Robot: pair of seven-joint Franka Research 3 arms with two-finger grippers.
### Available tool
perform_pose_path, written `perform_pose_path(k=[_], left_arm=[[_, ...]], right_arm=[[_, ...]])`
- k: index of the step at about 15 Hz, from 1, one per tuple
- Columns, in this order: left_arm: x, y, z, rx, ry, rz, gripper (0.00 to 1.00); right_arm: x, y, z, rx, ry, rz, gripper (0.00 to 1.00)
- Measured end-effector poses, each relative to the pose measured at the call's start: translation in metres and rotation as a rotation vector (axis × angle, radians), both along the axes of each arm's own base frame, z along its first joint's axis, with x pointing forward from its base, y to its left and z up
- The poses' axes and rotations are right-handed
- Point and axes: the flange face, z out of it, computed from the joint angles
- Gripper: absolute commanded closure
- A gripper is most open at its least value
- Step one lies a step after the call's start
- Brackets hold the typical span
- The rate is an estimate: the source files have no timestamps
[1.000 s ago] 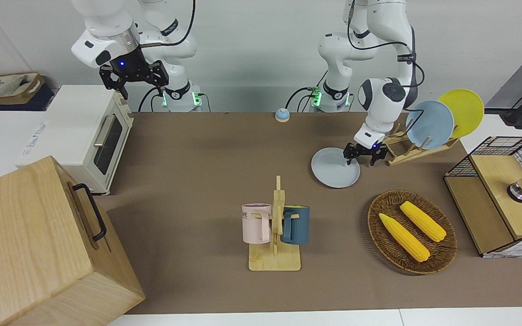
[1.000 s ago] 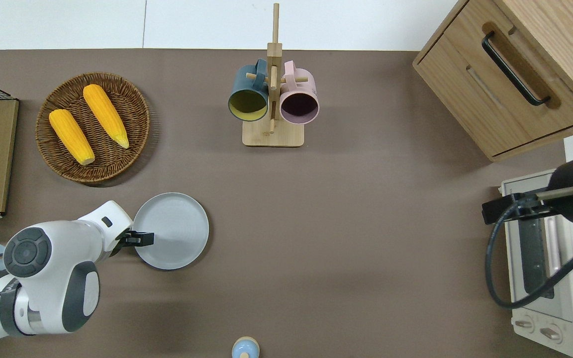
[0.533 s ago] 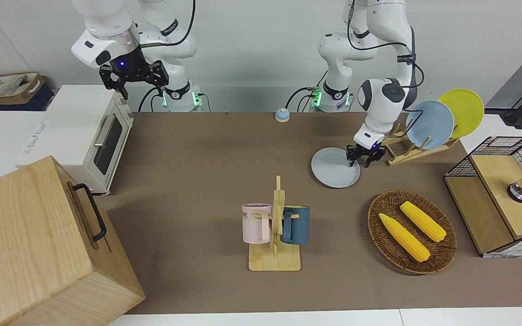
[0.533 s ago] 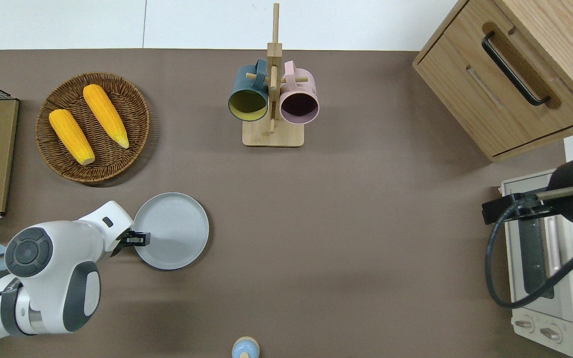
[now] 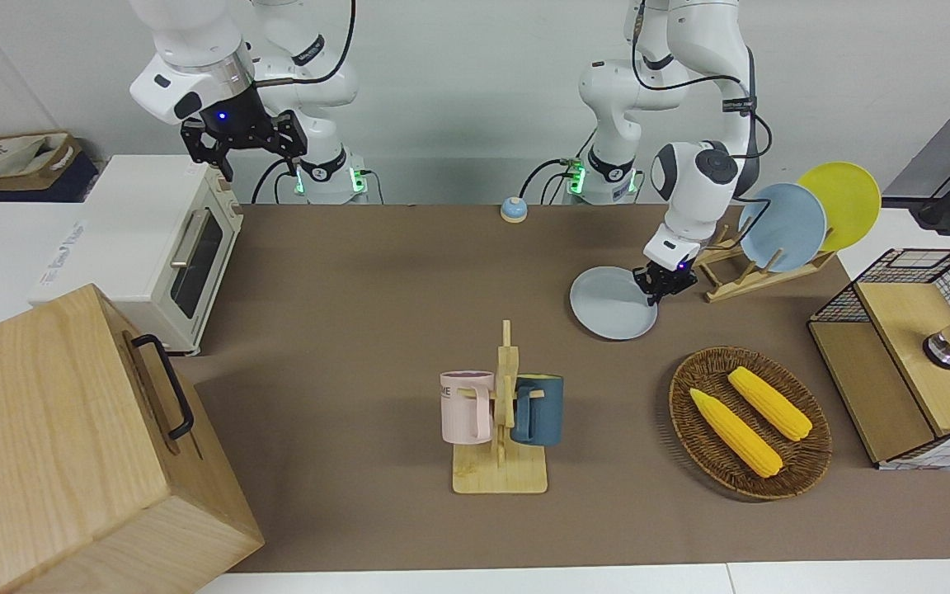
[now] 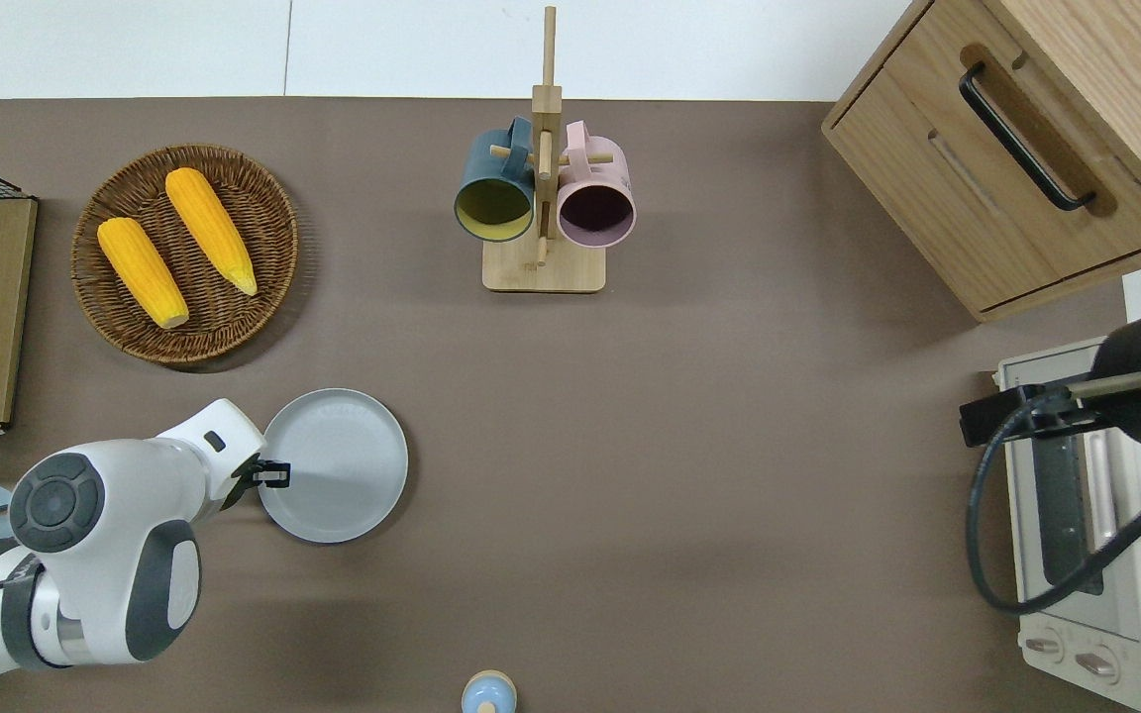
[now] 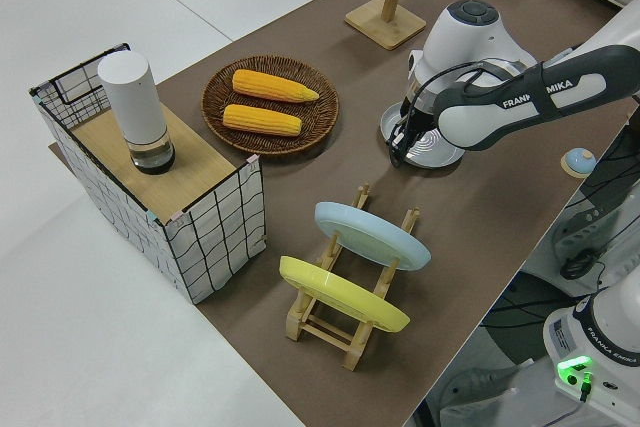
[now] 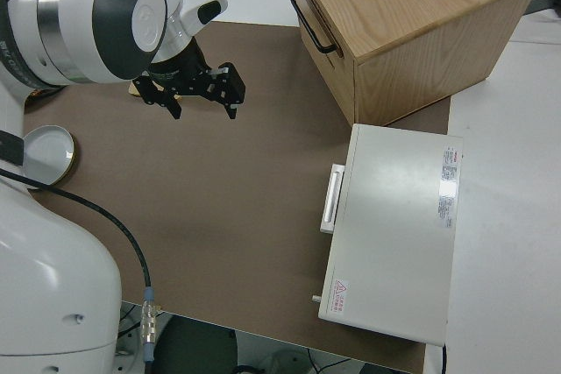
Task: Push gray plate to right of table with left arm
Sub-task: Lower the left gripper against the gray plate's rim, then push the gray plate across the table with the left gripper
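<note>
The gray plate (image 5: 607, 307) (image 6: 338, 470) lies flat on the brown table (image 5: 376, 313), toward the left arm's end and nearer to the robots than the corn basket. My left gripper (image 5: 660, 285) (image 6: 274, 473) is down at the plate's rim on the side toward the left arm's end. Its fingers are closed across that rim, one inside the plate and one outside. In the left side view the arm hides part of the plate (image 7: 437, 150). The right arm is parked, and its gripper (image 5: 242, 142) (image 8: 195, 94) is open and holds nothing.
A wooden rack (image 5: 743, 276) with a light-blue and a yellow plate stands close beside the left gripper. The wicker basket (image 5: 809, 466) holds two corn cobs. A mug stand (image 5: 500, 474), a small bell (image 5: 513, 209), a toaster oven (image 5: 170, 247), a wooden drawer cabinet (image 5: 71, 445) and a wire-framed box (image 5: 912, 355) also stand here.
The left gripper's fingers closed from wide apart onto the plate's rim. The plate slid slightly toward the left arm's end. The right arm did not move.
</note>
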Motion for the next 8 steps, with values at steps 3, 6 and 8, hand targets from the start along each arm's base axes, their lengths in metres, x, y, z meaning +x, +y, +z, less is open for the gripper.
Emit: perform_pose_path(k=[3,6,8], left_arm=[[0.000,0.000,0.000,0.000,0.000,-0.001,1.00],[0.000,-0.005,0.001,-0.001,-0.002,0.001,1.00],[-0.002,-0.024,0.001,-0.005,0.000,0.013,1.00]], right_arm=[[0.000,0.000,0.000,0.000,0.000,0.000,0.017],[0.000,0.000,0.000,0.000,0.000,0.000,0.017],[0.000,0.000,0.000,0.000,0.000,0.000,0.017]])
